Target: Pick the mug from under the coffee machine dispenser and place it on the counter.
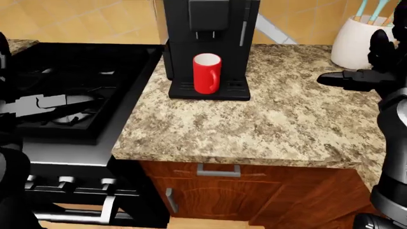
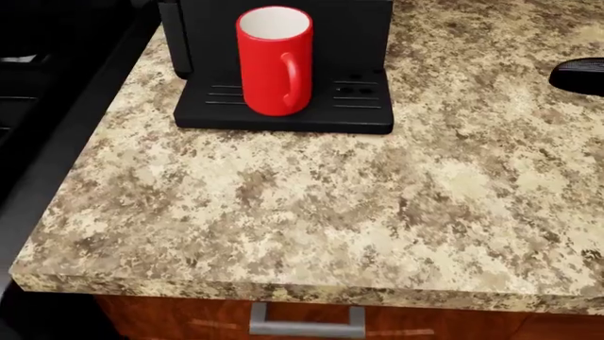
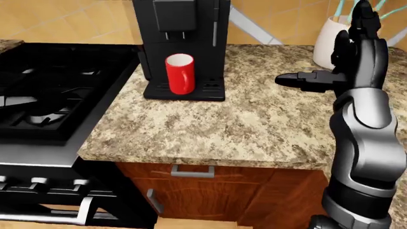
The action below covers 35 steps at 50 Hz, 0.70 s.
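We had the right robot hand [image 3: 305, 79] raised over the table [image 2: 283, 212], fingers apart and holding nothing, one dark finger pointing toward the mug [image 3: 180, 73]. The mug sat well off to that hand's left, upright on the drip tray of the coffee machine [image 3: 181, 28], right under the dispenser. The left robot hand wasn't clearly in view, so we couldn't tell its state.

Risks as we judged them: the handle faced the right robot hand, so a sideways approach could bump it and spin or tip the mug; lifting too steeply could knock the rim on the dispenser above.

The mug was glossy red w/ a white interior, tall, straight-sided, apparently empty.
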### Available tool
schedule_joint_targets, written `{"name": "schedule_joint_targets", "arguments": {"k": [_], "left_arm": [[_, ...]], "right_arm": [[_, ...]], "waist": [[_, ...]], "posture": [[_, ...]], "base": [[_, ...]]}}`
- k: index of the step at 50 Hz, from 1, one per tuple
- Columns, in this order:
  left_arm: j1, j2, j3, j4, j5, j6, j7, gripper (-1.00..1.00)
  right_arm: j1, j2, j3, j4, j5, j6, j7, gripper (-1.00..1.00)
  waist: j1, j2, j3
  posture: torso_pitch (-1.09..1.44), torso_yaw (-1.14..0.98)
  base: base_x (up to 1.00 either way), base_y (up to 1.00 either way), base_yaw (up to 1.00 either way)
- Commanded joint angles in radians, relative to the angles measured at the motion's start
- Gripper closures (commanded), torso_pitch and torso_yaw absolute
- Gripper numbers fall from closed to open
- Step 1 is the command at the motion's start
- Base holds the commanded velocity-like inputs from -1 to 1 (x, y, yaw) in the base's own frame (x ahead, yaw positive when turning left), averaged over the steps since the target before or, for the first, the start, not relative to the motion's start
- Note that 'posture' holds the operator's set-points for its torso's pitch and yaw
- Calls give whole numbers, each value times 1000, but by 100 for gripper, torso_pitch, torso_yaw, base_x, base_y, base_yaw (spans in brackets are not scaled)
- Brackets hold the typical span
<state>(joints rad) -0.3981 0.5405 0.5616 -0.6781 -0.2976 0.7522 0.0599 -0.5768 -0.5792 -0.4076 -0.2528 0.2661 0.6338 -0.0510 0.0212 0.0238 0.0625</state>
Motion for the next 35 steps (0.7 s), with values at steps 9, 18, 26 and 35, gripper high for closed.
{"name": "schedule_joint_targets", "arguments": {"k": [9, 18, 26, 35], "left_arm": [[-21, 11, -12, -25, -6, -22, -11, -100], [-27, 9, -15, -28, -7, -20, -7, -100], [-47, -10, -40, -34, 9, 34, 47, -100], [-76, -46, -79, -75, 51, 198, 181, -100]], "right_arm": [[-35, -35, -1, 29, -70, -5, -29, -100], [-48, -48, -9, 22, -21, -22, -71, -100], [-30, -43, -20, 10, -10, 1, -20, -100], [-35, -39, -25, 10, -19, 18, -15, -100]], "waist": [[-13, -27, -24], [-13, -18, -32], [-17, -24, -34], [-20, -26, -36]], "posture": [[0, 0], [0, 0], [0, 0], [0, 0]], "base": [[0, 0, 0], [0, 0, 0], [0, 0, 0], [0, 0, 0]]}}
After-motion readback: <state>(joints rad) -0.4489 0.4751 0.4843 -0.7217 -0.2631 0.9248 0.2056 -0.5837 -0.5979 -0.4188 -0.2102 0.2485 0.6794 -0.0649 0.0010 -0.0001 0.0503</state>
